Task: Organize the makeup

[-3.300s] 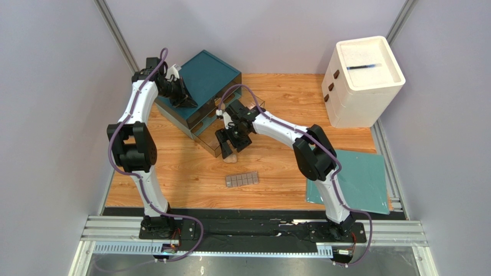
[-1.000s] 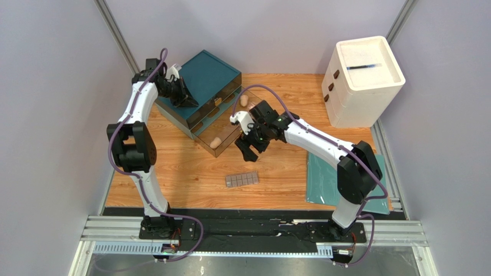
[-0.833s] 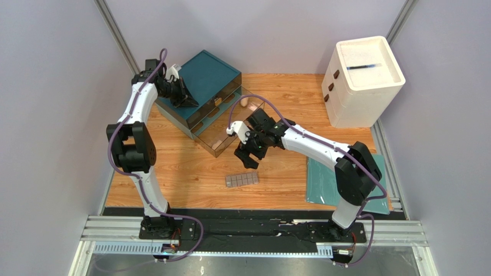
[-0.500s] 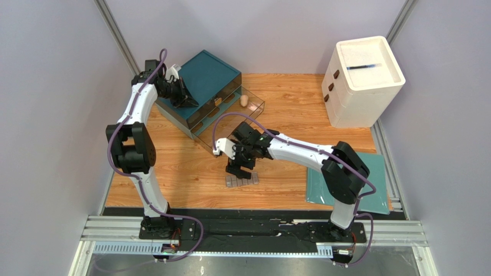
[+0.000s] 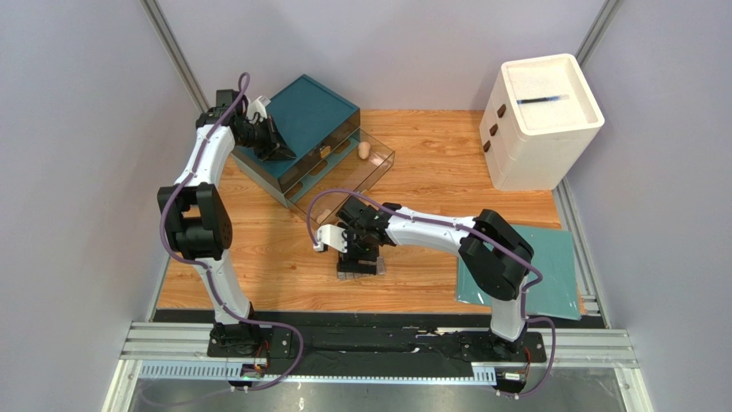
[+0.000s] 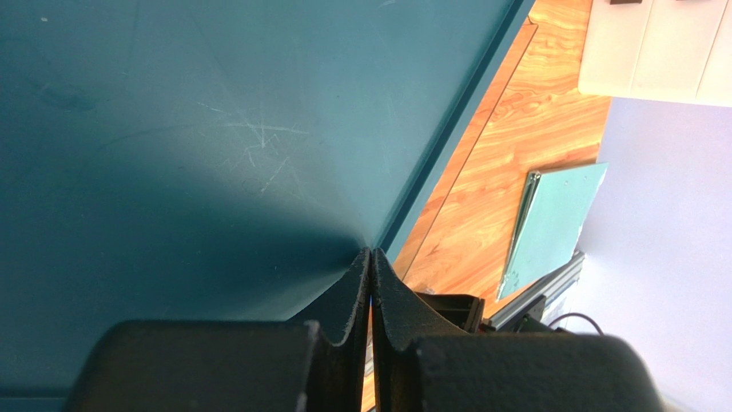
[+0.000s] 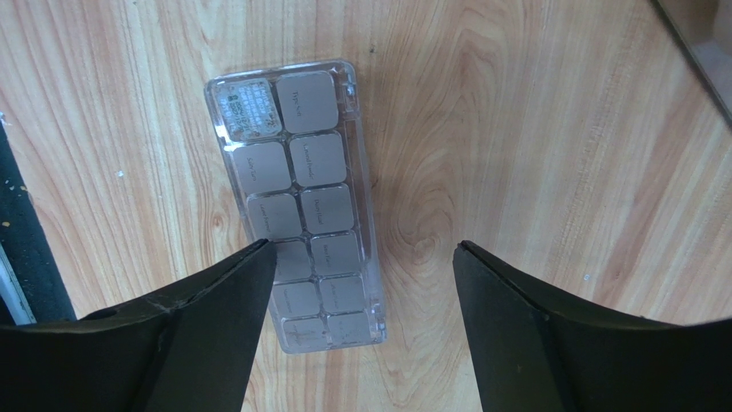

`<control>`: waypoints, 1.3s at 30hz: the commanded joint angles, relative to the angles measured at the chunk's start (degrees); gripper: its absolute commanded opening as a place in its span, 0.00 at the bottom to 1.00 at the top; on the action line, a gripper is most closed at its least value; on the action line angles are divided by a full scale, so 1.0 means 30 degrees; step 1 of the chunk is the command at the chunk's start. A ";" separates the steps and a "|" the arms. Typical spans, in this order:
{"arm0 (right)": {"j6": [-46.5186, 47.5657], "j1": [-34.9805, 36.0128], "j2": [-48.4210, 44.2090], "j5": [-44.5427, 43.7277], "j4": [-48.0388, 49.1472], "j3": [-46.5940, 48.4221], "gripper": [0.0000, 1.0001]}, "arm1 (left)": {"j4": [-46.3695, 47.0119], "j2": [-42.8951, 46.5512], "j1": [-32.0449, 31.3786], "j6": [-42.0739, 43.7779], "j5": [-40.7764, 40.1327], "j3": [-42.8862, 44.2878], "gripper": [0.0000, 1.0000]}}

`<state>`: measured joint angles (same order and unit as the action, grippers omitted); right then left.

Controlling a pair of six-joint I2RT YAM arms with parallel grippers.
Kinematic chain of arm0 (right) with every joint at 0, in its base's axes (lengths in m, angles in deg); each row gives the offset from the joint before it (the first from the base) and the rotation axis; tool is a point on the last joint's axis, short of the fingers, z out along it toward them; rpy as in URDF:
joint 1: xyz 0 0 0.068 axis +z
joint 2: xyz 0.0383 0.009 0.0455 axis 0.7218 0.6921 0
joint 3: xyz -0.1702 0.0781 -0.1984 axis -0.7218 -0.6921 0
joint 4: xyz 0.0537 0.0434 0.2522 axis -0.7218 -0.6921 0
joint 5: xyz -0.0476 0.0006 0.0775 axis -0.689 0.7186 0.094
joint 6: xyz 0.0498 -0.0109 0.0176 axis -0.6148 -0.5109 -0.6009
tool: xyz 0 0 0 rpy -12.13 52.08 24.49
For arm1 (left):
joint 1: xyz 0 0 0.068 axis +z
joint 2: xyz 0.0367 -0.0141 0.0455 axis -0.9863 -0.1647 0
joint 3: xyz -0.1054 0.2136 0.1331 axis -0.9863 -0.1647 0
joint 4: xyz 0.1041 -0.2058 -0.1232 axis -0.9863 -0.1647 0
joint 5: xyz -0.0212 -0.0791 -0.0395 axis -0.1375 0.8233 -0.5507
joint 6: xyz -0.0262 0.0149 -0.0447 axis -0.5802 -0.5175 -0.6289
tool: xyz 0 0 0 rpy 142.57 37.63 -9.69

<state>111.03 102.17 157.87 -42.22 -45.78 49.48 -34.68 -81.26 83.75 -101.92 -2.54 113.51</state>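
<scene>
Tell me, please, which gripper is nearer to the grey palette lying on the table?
Right. The right gripper hangs open directly over the palette. The left gripper is shut, far off at the teal drawer box.

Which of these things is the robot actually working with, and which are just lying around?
Part of the job:
- grey-brown palette, under the open right pincer
- peach sponge, in the clear drawer of the teal box

Just lying about:
- white cabinet
- flat teal mat
</scene>
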 commanded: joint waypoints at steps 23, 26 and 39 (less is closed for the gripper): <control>-0.0935 0.0973 0.0679 0.0548 -0.1033 -0.0412 1.00 | -0.3392 -0.0706 -0.0313 0.1568 -0.1195 -0.1100 0.07; -0.0847 0.1091 0.0797 0.0666 -0.1005 -0.0616 1.00 | -0.3334 -0.0822 -0.0313 0.1509 -0.1166 -0.1100 0.07; -0.2837 0.1296 0.4953 -0.2496 -0.2467 0.2339 0.21 | -0.3480 -0.0706 -0.0342 0.1684 -0.1049 -0.1130 0.07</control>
<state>105.09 105.82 164.60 -44.93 -50.85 56.06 -34.77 -81.24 83.75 -100.34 -2.32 113.51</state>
